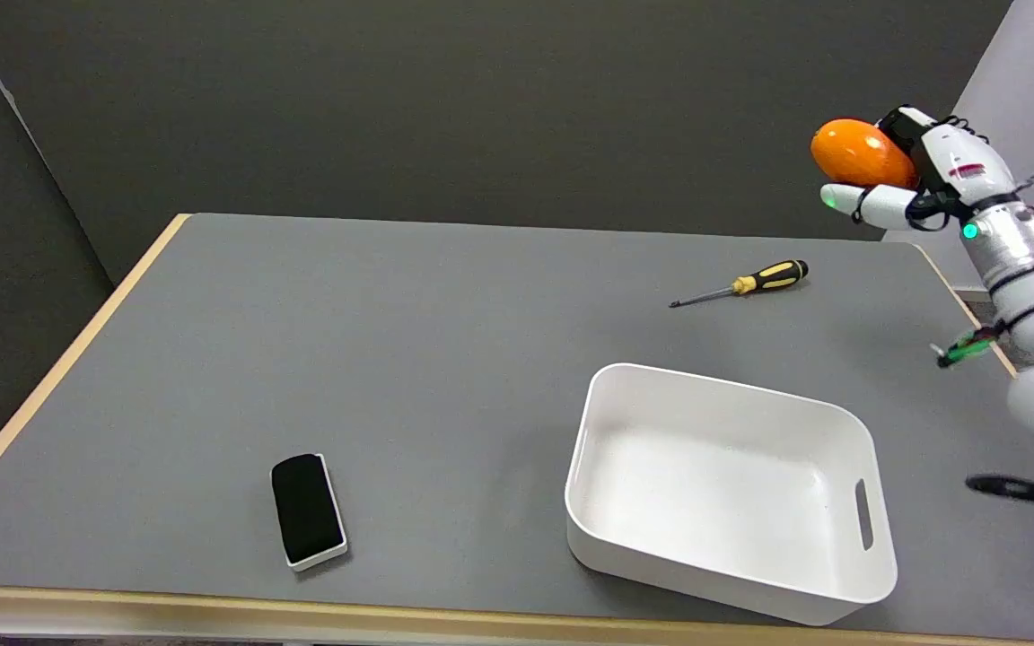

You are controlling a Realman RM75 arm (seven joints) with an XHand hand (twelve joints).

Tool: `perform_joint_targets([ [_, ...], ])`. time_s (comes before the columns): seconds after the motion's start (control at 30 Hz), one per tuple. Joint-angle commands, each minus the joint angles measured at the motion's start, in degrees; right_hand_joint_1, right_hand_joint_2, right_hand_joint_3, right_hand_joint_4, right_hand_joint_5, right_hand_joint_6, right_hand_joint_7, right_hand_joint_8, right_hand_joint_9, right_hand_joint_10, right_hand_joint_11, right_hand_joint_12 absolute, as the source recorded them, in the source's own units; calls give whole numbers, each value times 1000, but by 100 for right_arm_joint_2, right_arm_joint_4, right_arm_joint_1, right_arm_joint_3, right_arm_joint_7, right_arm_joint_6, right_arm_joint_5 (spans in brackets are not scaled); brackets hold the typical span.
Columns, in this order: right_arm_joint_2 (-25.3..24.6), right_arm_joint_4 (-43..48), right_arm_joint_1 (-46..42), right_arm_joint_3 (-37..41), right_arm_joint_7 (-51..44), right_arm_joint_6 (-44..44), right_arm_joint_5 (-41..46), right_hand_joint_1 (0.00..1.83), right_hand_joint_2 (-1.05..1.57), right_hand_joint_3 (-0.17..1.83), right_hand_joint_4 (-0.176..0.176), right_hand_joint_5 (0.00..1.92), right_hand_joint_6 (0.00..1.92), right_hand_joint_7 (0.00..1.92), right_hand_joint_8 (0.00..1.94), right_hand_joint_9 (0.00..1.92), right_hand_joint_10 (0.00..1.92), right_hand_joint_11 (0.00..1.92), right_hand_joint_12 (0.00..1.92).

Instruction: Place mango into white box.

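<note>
Three items on the grey tabletop (391, 341), listed left to right: black eraser block with white base (308, 510) near the front edge, white box (723, 489) with nothing inside at front right, black-and-yellow screwdriver (743, 283) lying flat farther back, well apart from the box. At far right, raised in the air above the tabletop's back right corner: right hand (907, 175) grasping the orange mango (858, 153), fingers wrapped beneath and behind it. Mango well apart from the white box, up and behind it.
</note>
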Motion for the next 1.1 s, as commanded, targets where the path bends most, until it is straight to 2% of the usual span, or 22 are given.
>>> perform_joint_targets([
  [0.03, -492, 2858, -3358, 493, 943, 1359, 410, 1205, 1141, 233, -175, 581, 1445, 882, 1383, 870, 1332, 839, 1921],
  [0.2, -492, 3111, -3621, 114, 943, 1842, -383, 1199, 1154, 220, -176, 582, 1449, 863, 1414, 841, 1312, 838, 1921],
  [0.27, -492, 3122, -3731, -21, 943, 2298, -752, 1192, 1114, 304, -176, 685, 1447, 750, 1457, 825, 1407, 837, 1921],
  [0.4, -550, 2905, -4031, -324, 894, 3703, -1226, 1192, 1118, 296, -176, 689, 1447, 746, 1457, 852, 1376, 829, 1921],
  [0.63, -620, 2396, -4114, -703, 895, 5152, -1883, 1193, 1105, 319, -176, 696, 1448, 749, 1459, 867, 1362, 841, 1917],
  [0.7, -627, 2058, -4083, -773, 1052, 5867, -2122, 1193, 1103, 322, -176, 696, 1448, 750, 1459, 867, 1362, 842, 1917],
  [0.8, -587, 1488, -3991, -1142, 1529, 6851, -2087, 1193, 1100, 328, -176, 697, 1447, 751, 1459, 870, 1366, 844, 1917],
  [0.9, -675, 944, -3760, -1531, 1750, 7339, -2002, 1193, 1102, 323, -176, 697, 1446, 751, 1458, 872, 1370, 846, 1918],
  [1.1, -1109, 475, -3327, -1898, 1750, 7217, -1447, 1192, 1129, 271, -176, 691, 1443, 743, 1454, 874, 1366, 855, 1919],
])
